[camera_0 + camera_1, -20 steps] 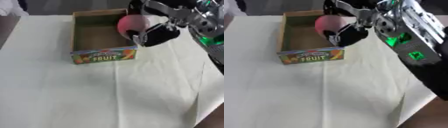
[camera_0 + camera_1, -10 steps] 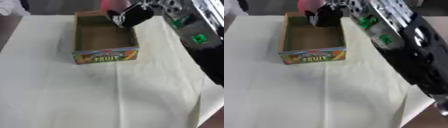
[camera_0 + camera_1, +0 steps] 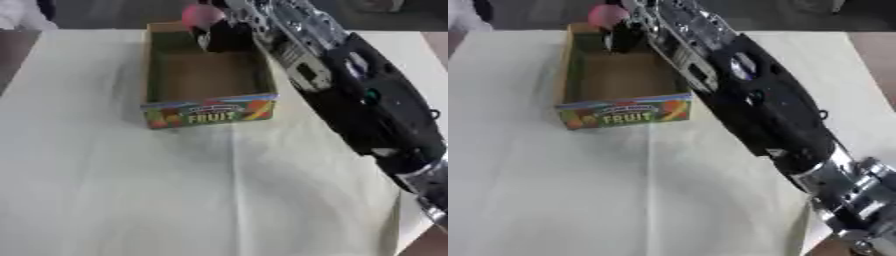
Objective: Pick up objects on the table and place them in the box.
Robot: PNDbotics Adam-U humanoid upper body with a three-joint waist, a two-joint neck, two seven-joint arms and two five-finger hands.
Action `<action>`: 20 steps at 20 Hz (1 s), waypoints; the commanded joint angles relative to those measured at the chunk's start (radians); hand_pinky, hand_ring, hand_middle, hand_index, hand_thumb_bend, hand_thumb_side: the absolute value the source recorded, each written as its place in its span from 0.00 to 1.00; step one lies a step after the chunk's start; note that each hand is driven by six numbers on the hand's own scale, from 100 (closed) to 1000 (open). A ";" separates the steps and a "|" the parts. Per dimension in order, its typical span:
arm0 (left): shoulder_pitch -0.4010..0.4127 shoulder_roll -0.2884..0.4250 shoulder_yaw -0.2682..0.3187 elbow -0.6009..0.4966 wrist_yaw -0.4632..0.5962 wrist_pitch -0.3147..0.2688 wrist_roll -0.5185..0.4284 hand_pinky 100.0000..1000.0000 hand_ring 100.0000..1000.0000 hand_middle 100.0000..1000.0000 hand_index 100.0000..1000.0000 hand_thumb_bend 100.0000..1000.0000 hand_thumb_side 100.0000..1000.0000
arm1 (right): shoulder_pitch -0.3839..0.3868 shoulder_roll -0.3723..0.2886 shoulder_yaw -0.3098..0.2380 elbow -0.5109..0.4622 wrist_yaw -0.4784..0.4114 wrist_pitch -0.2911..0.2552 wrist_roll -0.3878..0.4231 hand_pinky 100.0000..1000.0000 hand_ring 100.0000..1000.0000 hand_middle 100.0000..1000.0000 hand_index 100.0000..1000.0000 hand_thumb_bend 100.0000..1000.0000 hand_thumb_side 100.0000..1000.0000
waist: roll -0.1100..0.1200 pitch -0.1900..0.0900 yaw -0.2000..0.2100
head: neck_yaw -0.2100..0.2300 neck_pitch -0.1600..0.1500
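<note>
A cardboard box (image 3: pixel 208 111) with a colourful "FRUIT" front stands open on the cream tablecloth. My right arm stretches from the lower right across the table to the box's far end. My right hand (image 3: pixel 226 34) hangs over the far wall of the box, its fingers curled round a pink round object (image 3: pixel 201 16). The pink object (image 3: pixel 608 15) is held above the box's back rim. The inside of the box shows a bare brown floor. My left hand shows in neither view.
The cream tablecloth (image 3: pixel 131 190) covers the table in front of and beside the box. Dark floor lies beyond the far edge. A bit of white cloth (image 3: pixel 17 12) shows at the top left corner.
My right hand has carried the pink object from above the box's right side farther back, to over the far rim. The arm now reaches much farther across the table.
</note>
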 commanded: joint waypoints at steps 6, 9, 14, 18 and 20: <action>-0.015 0.008 -0.002 -0.019 0.006 -0.001 -0.007 0.66 0.62 0.58 0.77 0.00 0.67 | -0.033 0.041 -0.029 0.148 0.089 -0.038 -0.087 0.71 0.70 0.37 0.54 0.05 0.10 | 0.001 -0.015 0.000 | -0.010 -0.017; -0.017 0.007 -0.003 -0.019 0.007 -0.001 -0.007 0.66 0.62 0.58 0.77 0.00 0.67 | -0.032 0.051 -0.028 0.177 0.108 -0.053 -0.088 0.72 0.71 0.38 0.55 0.05 0.10 | 0.001 -0.015 -0.001 | -0.011 -0.018; -0.017 0.007 -0.003 -0.019 0.008 -0.001 -0.007 0.66 0.62 0.58 0.77 0.00 0.67 | -0.029 0.063 -0.027 0.216 0.131 -0.082 -0.074 0.73 0.72 0.40 0.57 0.08 0.10 | 0.002 -0.016 0.000 | -0.011 -0.018; -0.017 0.006 -0.003 -0.019 0.008 -0.001 -0.007 0.66 0.62 0.58 0.77 0.00 0.67 | -0.025 0.071 -0.035 0.243 0.144 -0.099 -0.067 0.73 0.73 0.43 0.60 0.11 0.10 | 0.002 -0.015 0.000 | -0.011 -0.020; -0.018 0.005 -0.003 -0.019 0.009 -0.001 -0.007 0.66 0.62 0.58 0.77 0.00 0.67 | -0.023 0.078 -0.039 0.261 0.136 -0.110 -0.060 0.73 0.74 0.47 0.65 0.13 0.10 | 0.002 -0.014 0.000 | -0.011 -0.022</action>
